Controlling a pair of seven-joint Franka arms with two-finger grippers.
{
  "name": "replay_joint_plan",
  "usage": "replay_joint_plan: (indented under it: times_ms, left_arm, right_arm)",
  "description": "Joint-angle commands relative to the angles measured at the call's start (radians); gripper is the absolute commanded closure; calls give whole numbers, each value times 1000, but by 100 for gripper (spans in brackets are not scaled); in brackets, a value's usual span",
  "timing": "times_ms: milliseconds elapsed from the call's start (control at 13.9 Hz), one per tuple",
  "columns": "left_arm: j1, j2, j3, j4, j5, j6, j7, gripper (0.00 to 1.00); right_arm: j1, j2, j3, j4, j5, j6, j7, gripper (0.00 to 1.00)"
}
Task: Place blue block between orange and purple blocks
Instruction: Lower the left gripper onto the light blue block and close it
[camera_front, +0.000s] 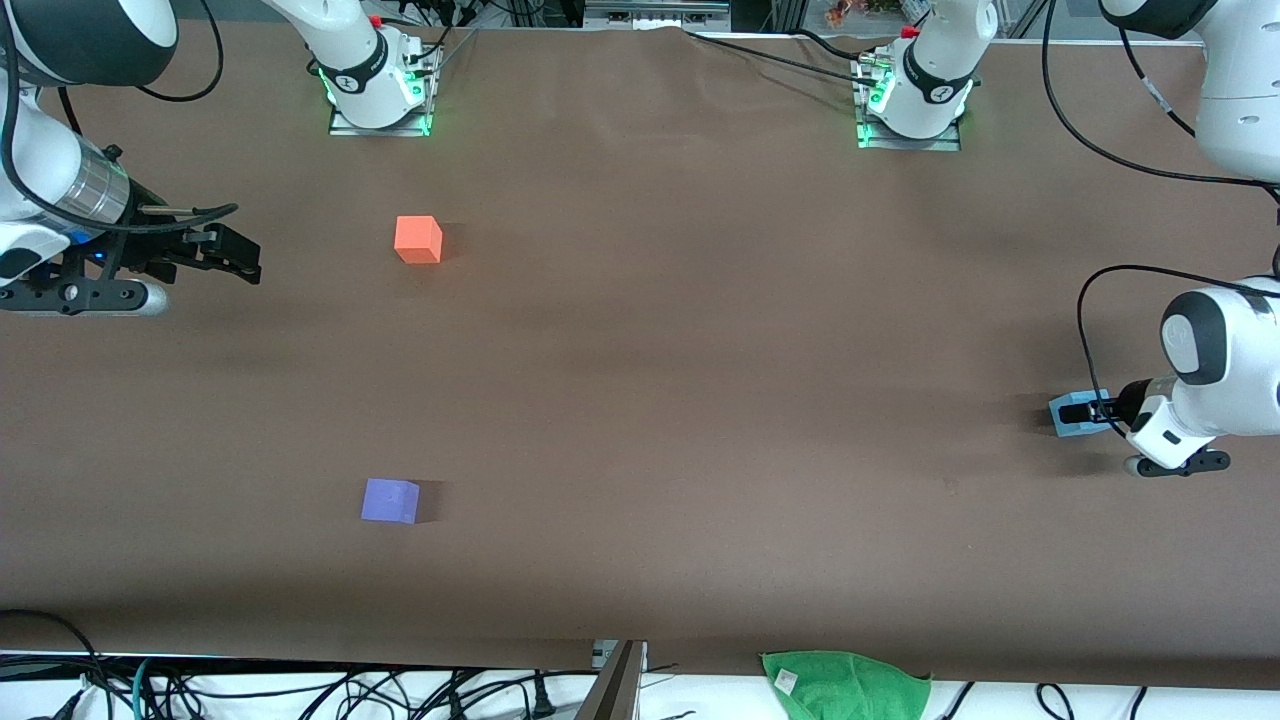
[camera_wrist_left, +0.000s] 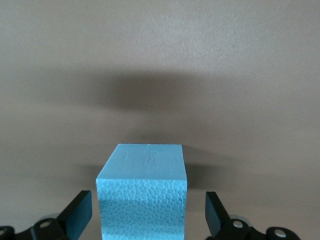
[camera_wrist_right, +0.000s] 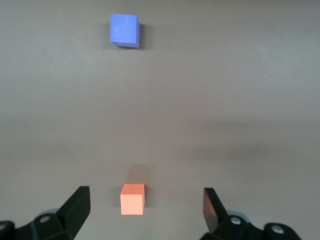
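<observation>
- Brown matte cloth covers the table (camera_front: 640, 400) across nearly the whole front view; we see it plain and faintly creased, with soft shadows under the arms.
- Along the bottom edge of that view we see a white strip with tangled black cables (camera_front: 300, 690) and a crumpled green cloth (camera_front: 845, 685) at lower right.
- At the top of the frame, two arm bases sit on plates lit green, with more cables trailing near them.
- We find no containers on the table, only three cubes standing apart on the cloth.
- Our blue block (camera_front: 1072, 414) sits at the right edge of the front view, on the cloth, toward the left arm's end of the table.
- The left gripper (camera_wrist_left: 148, 212) is down at that block, its jaws spread wide with the block between them; in the left wrist view a gap shows on each side.
- The orange block (camera_front: 418, 240) lies in the upper left of the frame, and the purple block (camera_front: 390, 500) in the lower left, nearer the front camera; they are well apart.
- The right gripper (camera_front: 240, 258) hangs at the left edge of the frame, jaws spread, holding nothing; its wrist view shows the orange block between its fingers but farther down on the cloth.
</observation>
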Motion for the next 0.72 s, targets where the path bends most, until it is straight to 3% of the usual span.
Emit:
replay_joint_plan:
  times_ms: [0, 72, 216, 432, 649]
  left_arm:
    - [16, 9, -13, -1, -18, -9, 45, 54]
    - [16, 9, -13, 1, -18, -10, 53, 69]
    - [19, 9, -13, 2, -18, -10, 56, 77]
    - [11, -4, -14, 8, -17, -17, 53, 77]
    - [8, -104, -85, 16, -14, -113, 42, 76]
  right_arm:
    - [-7, -4, 6, 5, -7, -7, 1, 0]
    - [-7, -4, 6, 5, -7, -7, 1, 0]
    - [-7, -4, 6, 5, -7, -7, 1, 0]
    - [-7, -4, 6, 5, -7, -7, 1, 0]
    - [-7, -4, 6, 5, -7, -8, 1, 0]
